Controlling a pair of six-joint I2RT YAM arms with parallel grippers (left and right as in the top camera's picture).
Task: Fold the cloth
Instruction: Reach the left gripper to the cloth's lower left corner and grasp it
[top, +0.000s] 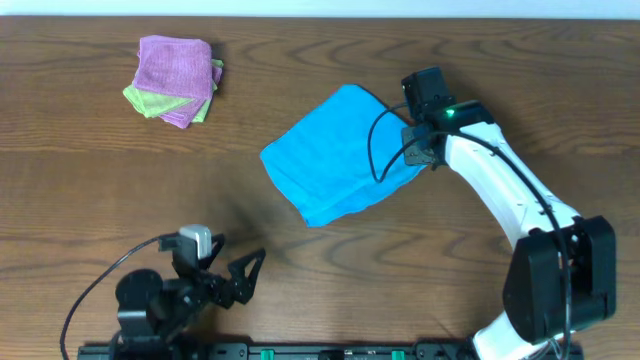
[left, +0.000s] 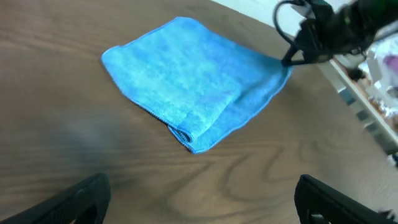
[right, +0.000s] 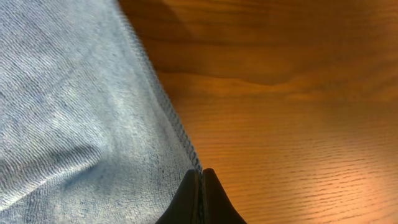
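At the near edge of the wood-grain tabletop (top: 100, 200) sits the left arm (top: 170, 295), its jaws spread wide and holding nothing. Toward the middle right lies the blue cloth (top: 335, 150), soft terry with a stitched hem, folded over into a rough rectangle. The right arm (top: 500, 190) has its jaws pinched tight on the cloth's right corner. Near the far left corner is a stack of folded pink and green cloths (top: 175, 80).

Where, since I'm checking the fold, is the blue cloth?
Overhead, the blue cloth lies mid-table, right of the pink stack, its corner pinched by the right hand.
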